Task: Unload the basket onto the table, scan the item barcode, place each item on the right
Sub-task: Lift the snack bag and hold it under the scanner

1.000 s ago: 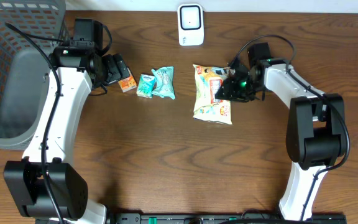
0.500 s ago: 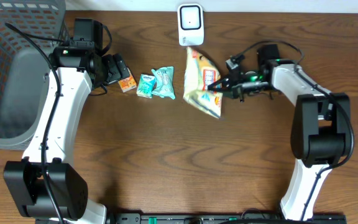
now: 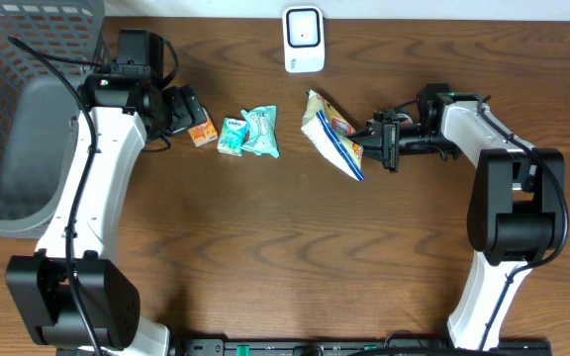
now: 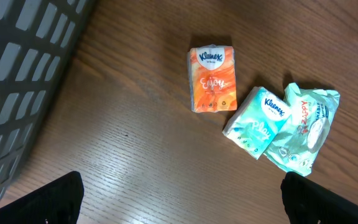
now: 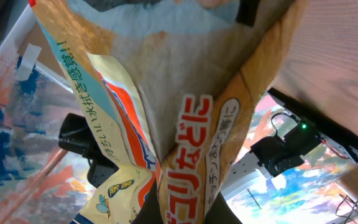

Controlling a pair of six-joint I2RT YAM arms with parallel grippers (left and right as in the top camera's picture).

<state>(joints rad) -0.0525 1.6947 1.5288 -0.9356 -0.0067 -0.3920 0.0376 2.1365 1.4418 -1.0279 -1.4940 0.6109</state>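
Open tabletop mid-front (scanner at rear, tissue packs and basket left)

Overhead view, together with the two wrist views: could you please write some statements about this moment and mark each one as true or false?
1. The right gripper is shut on the snack bag. True.
2. The left gripper holds the orange tissue pack. False: its jaws are open, and the pack lies on the table, apart from the fingers.
3. The white scanner stands near the far edge of the table. True.
4. The teal tissue pack lies on top of the scanner. False: it lies on the table, between the orange pack and the wet wipes pack.
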